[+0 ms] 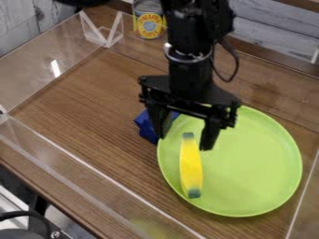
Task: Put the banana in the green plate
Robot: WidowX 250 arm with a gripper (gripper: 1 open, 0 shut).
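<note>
The yellow banana (191, 166) lies lengthwise inside the lime-green plate (256, 168), on its left half. My gripper (185, 133) hangs just above the banana's far end, pointing down. Its jaws stand open, one finger (159, 127) at the plate's left rim and the other over the plate. Nothing is between the fingers.
A blue block (147, 125) lies on the wooden table just left of the plate, partly hidden behind the gripper. A yellow-labelled can (149, 22) stands at the back. Clear plastic walls (37, 131) bound the table on the left and front.
</note>
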